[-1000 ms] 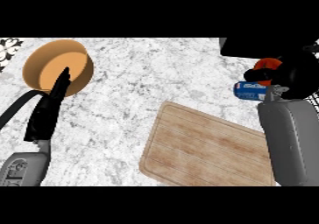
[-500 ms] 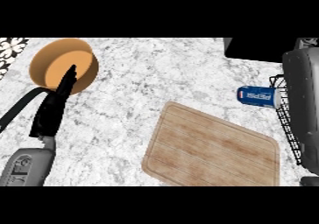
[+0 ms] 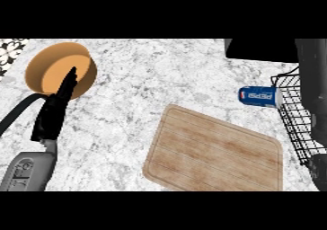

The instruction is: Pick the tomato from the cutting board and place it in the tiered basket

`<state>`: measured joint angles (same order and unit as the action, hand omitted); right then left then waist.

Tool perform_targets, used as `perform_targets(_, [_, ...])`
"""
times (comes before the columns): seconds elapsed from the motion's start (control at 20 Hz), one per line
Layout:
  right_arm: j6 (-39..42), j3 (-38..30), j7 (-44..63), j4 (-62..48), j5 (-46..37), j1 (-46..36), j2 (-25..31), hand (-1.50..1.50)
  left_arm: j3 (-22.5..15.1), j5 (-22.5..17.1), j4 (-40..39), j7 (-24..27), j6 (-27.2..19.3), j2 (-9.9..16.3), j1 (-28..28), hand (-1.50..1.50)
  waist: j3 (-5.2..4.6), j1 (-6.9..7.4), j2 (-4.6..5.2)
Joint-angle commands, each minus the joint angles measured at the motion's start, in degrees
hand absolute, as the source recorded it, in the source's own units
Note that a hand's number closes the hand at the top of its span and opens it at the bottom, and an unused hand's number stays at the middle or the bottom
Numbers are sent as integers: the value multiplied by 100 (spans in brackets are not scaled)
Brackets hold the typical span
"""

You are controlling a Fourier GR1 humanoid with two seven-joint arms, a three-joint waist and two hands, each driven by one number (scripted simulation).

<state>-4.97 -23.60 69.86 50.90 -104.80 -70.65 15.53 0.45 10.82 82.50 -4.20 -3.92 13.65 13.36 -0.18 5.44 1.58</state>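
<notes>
right arm risen at the right edge, white marble counter [image 3: 166, 76], bare cutting board [image 3: 216, 152]

Right forearm [image 3: 315, 90] now higher over the tiered basket [image 3: 295, 117]; tomato gone from sight.

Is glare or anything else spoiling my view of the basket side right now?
Head view: lighting is even, with no glare on the marble counter or the cutting board. The dark right forearm looms large along the right edge and covers much of the wire basket. The tomato does not show.
</notes>
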Motion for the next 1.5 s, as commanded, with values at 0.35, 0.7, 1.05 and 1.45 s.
perform_targets(0.35, [786,-528,988,-1465,-961,-462,460,150,161,12,-134,223,-101,14,-261,0,5,-257,-50])
perform_targets(0.7, [1399,-708,857,-1503,-1342,-341,622,150,138,106,40,104,-197,-28,-467,0,12,-438,-146])
perform_targets(1.05, [1168,-1072,391,-970,-995,208,301,150,528,-201,-63,155,119,292,-366,0,17,-519,-162])
perform_targets(1.45, [868,-1588,-120,107,-273,984,6,150,582,-190,48,27,64,239,-380,0,19,-570,-181])
